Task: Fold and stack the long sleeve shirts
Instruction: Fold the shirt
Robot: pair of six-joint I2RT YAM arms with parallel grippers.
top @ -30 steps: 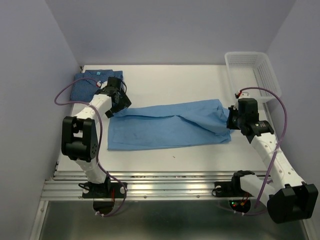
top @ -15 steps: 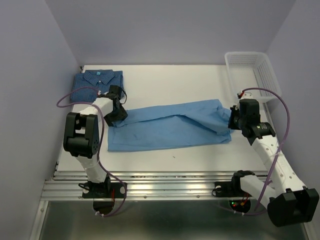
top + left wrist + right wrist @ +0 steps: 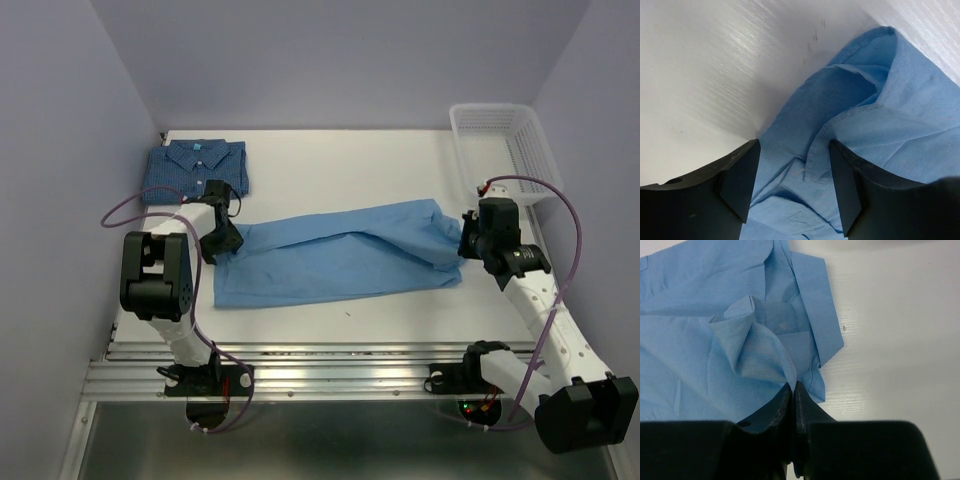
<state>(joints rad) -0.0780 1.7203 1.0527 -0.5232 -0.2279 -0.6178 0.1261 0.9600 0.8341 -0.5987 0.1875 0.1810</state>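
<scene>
Now the light shirt (image 3: 340, 250) lies spread lengthwise across the middle of the surface (image 3: 340, 180), folded into a long band with a looser flap running along its far side. The left hand (image 3: 222, 240) is down at the shirt's far left corner, its jaws apart and straddling a rumpled fold of the cloth. In the left wrist view the fabric runs up between the two dark fingers (image 3: 740, 175) without looking pinched, and bare surface shows just past the corner. The right hand (image 3: 465, 240) is at the shirt's opposite end, where the collar (image 3: 815, 305) lies. Its jaws are closed tight on a small peak of cloth that rises in a cone just beside the collar, and a button shows on the fabric next to it. The rest of that end is rumpled, with loose raised folds. The dark shirt (image 3: 195, 168) sits neatly folded, collar up, beyond the light shirt's left end — near it but not touching. The basket (image 3: 490, 108) stands beyond the light shirt's right end, toward the far side, apart from the cloth.
</scene>
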